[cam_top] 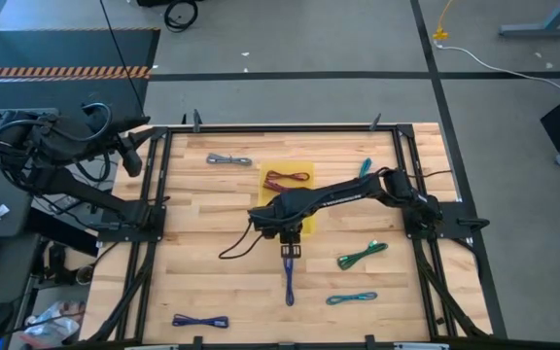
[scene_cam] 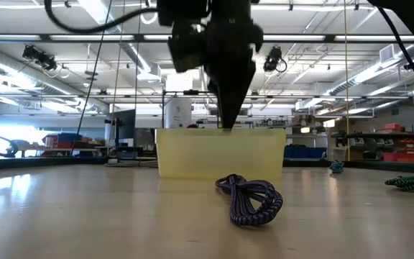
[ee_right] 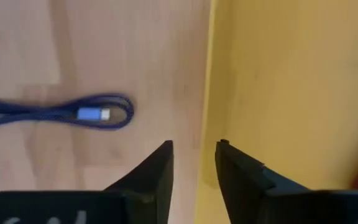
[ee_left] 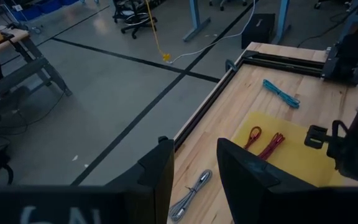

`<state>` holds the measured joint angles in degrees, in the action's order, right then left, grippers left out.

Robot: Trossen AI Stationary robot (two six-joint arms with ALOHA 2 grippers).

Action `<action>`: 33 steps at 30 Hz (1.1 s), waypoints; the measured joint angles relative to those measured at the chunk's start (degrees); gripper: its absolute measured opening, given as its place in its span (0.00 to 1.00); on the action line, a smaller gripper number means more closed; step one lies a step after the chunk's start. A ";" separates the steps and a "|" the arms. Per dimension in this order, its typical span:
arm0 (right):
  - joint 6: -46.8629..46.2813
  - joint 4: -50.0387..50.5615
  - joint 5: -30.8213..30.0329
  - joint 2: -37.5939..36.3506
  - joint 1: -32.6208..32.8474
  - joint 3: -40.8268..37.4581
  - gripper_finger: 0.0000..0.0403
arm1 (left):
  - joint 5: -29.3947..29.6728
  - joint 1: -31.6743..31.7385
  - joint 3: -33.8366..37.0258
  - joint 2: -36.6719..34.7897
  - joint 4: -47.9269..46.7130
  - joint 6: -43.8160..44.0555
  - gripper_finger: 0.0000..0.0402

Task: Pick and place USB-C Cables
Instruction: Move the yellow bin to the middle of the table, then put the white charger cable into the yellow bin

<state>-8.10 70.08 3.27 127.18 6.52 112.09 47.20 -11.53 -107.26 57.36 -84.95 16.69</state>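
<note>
My right gripper (cam_top: 291, 247) (ee_right: 194, 148) hangs open over the near edge of the flat yellow tray (cam_top: 299, 199) (ee_right: 291, 81), fingers pointing down and holding nothing. A blue cable (cam_top: 290, 278) (ee_right: 61, 114) (scene_cam: 251, 200) lies flat on the wood just nearer than it. A maroon cable (cam_top: 288, 178) (ee_left: 265, 142) rests on the tray. Flat on the table lie a grey cable (cam_top: 229, 159) (ee_left: 191, 194), a teal one (cam_top: 365, 167) (ee_left: 281, 93), a green one (cam_top: 362, 256), a teal-green one (cam_top: 351, 297) and a purple-blue one (cam_top: 200, 320). My left gripper (cam_top: 134, 156) (ee_left: 196, 163) waits open off the table's far left corner.
A long black cord (cam_top: 236, 243) loops from the right arm in the air above the table left of the gripper. A black metal frame (cam_top: 290, 126) borders the table. Bare wood (cam_top: 212, 262) lies near and left of the tray.
</note>
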 joint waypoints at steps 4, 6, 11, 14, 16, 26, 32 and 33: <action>-2.84 6.33 -1.40 -0.58 -0.67 6.01 0.33 | -0.33 -0.01 0.00 0.00 -0.02 0.02 0.32; -4.06 11.13 -3.02 -1.26 -1.35 9.06 0.33 | -0.74 -0.01 0.00 -0.02 -0.04 0.02 0.32; -7.17 19.86 -10.13 -4.91 -3.36 12.44 0.33 | -0.85 -0.02 0.00 -0.02 -0.65 0.14 0.32; -9.92 20.31 -11.20 -9.89 -4.88 11.37 0.33 | -0.87 -0.01 0.00 -0.01 -1.61 1.47 0.32; -12.26 19.67 -12.60 -13.05 -6.09 10.85 0.33 | -0.88 -0.02 -0.02 0.00 -3.70 3.79 0.32; -17.14 17.81 -14.25 -29.32 -11.41 8.83 0.33 | -0.80 1.50 17.61 0.56 -1.99 5.45 0.31; -16.63 12.45 -14.12 -37.62 -12.02 8.88 0.33 | -2.00 7.67 32.99 1.79 13.27 5.05 0.27; -16.13 11.35 -14.09 -38.68 -11.99 8.85 0.33 | -1.96 9.13 35.07 1.88 16.62 6.15 0.26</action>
<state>-24.23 81.43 -10.82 88.49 -5.46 120.95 45.24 -2.40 -72.19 59.25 -68.33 22.84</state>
